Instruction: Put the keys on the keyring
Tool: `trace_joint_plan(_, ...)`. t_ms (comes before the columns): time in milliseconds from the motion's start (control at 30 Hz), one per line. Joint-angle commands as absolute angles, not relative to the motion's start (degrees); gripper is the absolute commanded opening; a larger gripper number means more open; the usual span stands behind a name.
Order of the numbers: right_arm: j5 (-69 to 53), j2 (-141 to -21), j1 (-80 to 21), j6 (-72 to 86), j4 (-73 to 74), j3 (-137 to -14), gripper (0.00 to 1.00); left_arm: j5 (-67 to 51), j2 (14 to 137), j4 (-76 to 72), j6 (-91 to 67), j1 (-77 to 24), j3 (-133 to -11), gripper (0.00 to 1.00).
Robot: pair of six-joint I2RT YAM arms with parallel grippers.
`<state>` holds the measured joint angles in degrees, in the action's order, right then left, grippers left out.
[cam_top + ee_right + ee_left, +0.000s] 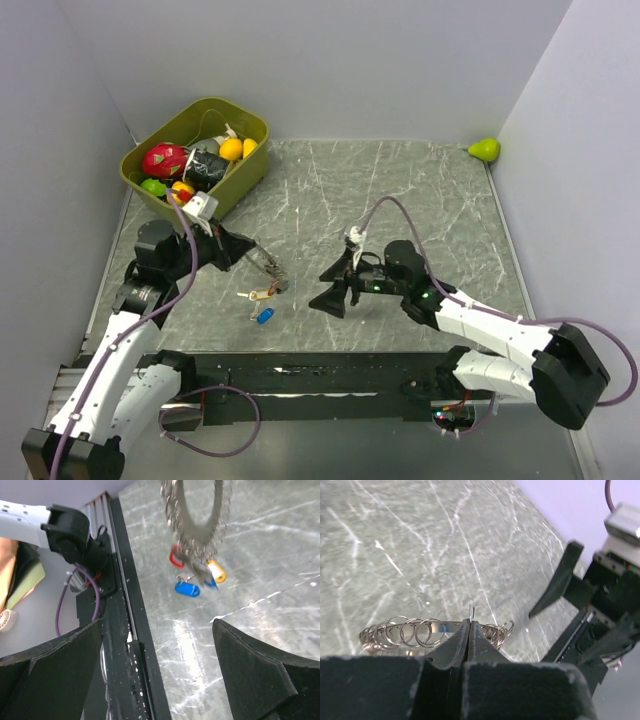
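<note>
Grey veined stone tabletop (430, 190) between plain pale lilac walls (330, 60), black front rail (300, 377).

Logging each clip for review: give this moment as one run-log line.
left gripper: shut on keyring | right gripper: open, apart from keyring | keys: clustered by keyring, threading unclear

From the right wrist, the keyring (197, 536) hangs ahead of the right gripper (157, 625) as a blur, its top cut off by the upper edge. The keys (187, 588) under it smear together (blue, yellow and red heads show, the metal blades hardly). From the left wrist, the left gripper (470, 626) hides the keyring's near side behind its pressed-together fingers. From above, the keyring at that claw's tip shows as a grey loop.
</note>
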<state>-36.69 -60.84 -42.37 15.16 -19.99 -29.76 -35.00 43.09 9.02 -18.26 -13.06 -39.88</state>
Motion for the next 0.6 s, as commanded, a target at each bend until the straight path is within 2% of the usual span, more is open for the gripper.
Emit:
trace_joint_plan(0,-29.73,-63.63,-47.36,11.96,-16.97,-35.68,0.96,-40.16,42.36,3.52,-20.13,-8.10,-41.49,0.01)
trace_joint_plan(133,-24.63,-69.15,-51.76,10.72,-13.54,-40.50,0.95,-43.67,43.24,1.33,-21.88,-3.96,-41.22,0.01)
trace_joint_plan(400,-13.28,-81.37,-59.58,14.14,-6.61,-50.61,0.84,-46.23,43.16,-3.42,-25.48,6.66,-39.73,0.01)
trace_joint_plan(567,-11.86,-88.85,-61.61,17.92,-8.43,-54.40,0.80,-48.69,43.24,-9.22,-31.11,13.26,-37.88,0.01)
